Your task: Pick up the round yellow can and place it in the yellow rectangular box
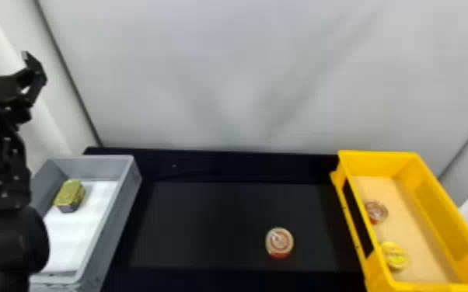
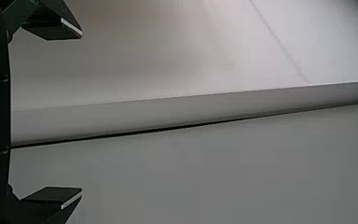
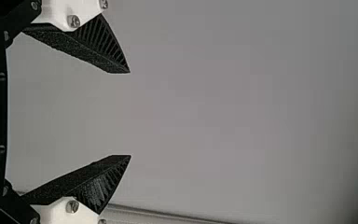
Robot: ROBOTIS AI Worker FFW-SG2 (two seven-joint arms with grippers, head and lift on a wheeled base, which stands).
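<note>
The round yellow can [image 1: 393, 256] lies in the yellow rectangular box [image 1: 437, 198], close to its near left corner. My left gripper [image 1: 34, 79] is raised at the far left, away from the can and above the grey box's side of the table. In the left wrist view the left gripper [image 2: 81, 113] is open, with nothing between its widely parted fingers. My right gripper [image 3: 130, 114] stands open and holds nothing, against a plain pale background.
A grey box [image 1: 114, 217] at the left holds a rectangular greenish-gold tin [image 1: 70, 195]. One round red-and-cream can [image 1: 279, 242] sits on the black table [image 1: 206, 225], right of centre. Another reddish round can [image 1: 376, 211] lies in the yellow box, behind the yellow can.
</note>
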